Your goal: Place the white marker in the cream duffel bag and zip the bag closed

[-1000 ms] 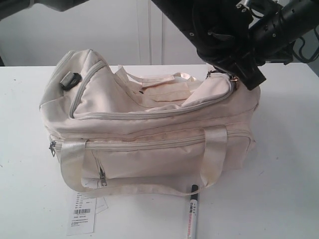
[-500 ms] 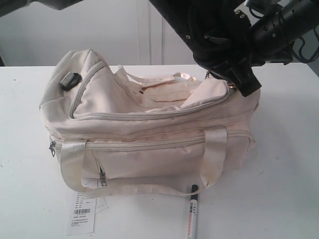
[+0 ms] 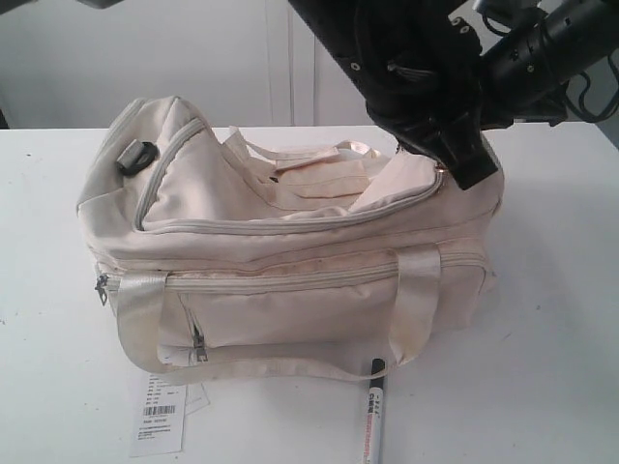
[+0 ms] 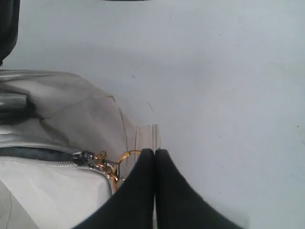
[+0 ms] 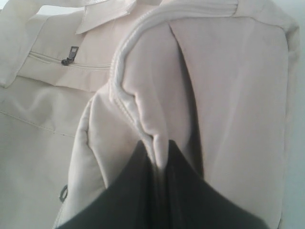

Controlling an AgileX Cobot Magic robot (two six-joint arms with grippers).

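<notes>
We judged the work to be at its opening step: getting the top zipper of the cream duffel bag (image 3: 290, 251) undone, with nothing packed yet. The white marker (image 3: 373, 416) lay on the table (image 3: 542, 367), well apart from both sets of fingers, its black cap just under the bag's front handle loop and neither arm touching it.

Both arms were gathered at one end of the bag. The left fingers (image 4: 147, 160) were clenched tip to tip. A pale tab (image 4: 147, 136) stuck out just beyond the tips, and the gold zipper charm (image 4: 107, 167) sat right beside them, its ring running up to the fingers. We took this as a pinch on the pull, though the contact itself was hidden. Behind the charm the zipper track showed a dark gap, so the top looked partly open.

The right fingers (image 5: 152, 167) were clamped on a fold of the bag's cream fabric at a corded seam, which we read as bracing the bag.

The next move would call for drawing the pull away along the curved track while the right fingers hold firm. Only then could either set let go and reach for the marker.
</notes>
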